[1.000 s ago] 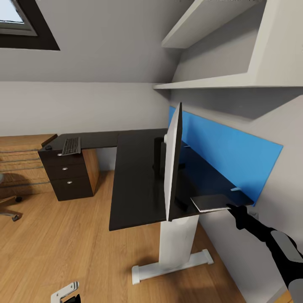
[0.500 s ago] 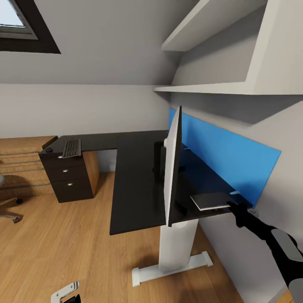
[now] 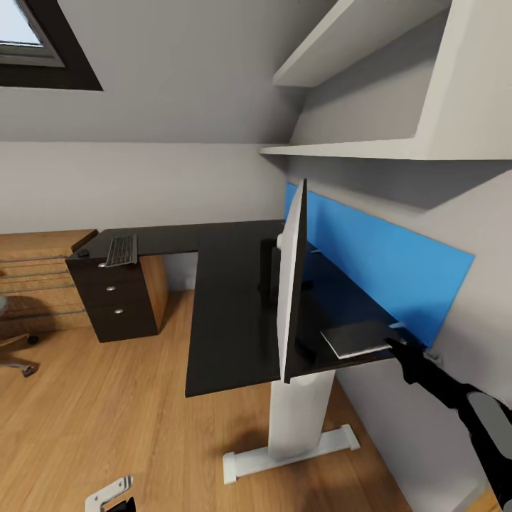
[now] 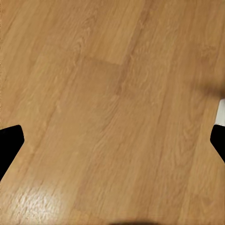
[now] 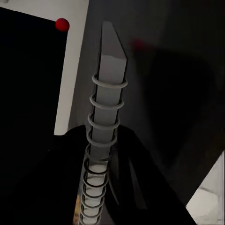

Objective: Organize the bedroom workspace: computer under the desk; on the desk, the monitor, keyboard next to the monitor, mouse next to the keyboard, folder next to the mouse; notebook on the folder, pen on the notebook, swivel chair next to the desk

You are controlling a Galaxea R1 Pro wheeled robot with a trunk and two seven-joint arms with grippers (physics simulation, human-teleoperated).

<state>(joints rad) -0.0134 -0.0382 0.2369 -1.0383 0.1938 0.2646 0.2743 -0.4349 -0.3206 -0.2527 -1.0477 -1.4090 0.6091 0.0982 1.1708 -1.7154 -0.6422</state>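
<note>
Lowest in the head view, at the bottom left edge, the left gripper (image 3: 112, 496) shows as a pale grey bracket over the wood floor (image 3: 92, 419). In the left wrist view its black fingers (image 4: 9, 143) sit at opposite edges of the frame, wide apart, with nothing but floorboards between them.

At the lower right the black right arm (image 3: 462, 405) reaches up and left to the near end of the table (image 3: 227, 313). Its right gripper (image 3: 395, 346) meets the edge of the notebook (image 3: 355, 337), a dark-covered flat rectangle with a pale underside held up at the table's near right corner, just below the blue panel (image 3: 384, 263). In the right wrist view the notebook's spiral-bound spine (image 5: 104, 140) runs up between the two dark fingers (image 5: 136, 173), which are clamped on it from either side.

The monitor (image 3: 293, 284) stands on the table in mid frame, seen nearly edge-on, white back toward the left. The table's white leg and long foot (image 3: 291, 444) stand on the floor below it.

Further off, toward the left middle, the keyboard (image 3: 121, 250) lies on top of a black drawer unit (image 3: 117, 299) with round silver knobs, well apart from the monitor. At the far left edge a part of the swivel chair (image 3: 13, 352) shows, its base and a caster on the floor. Above, white wall shelves (image 3: 370, 146) fill the upper right, and a dark-framed skylight (image 3: 35, 50) sits in the upper left corner.
</note>
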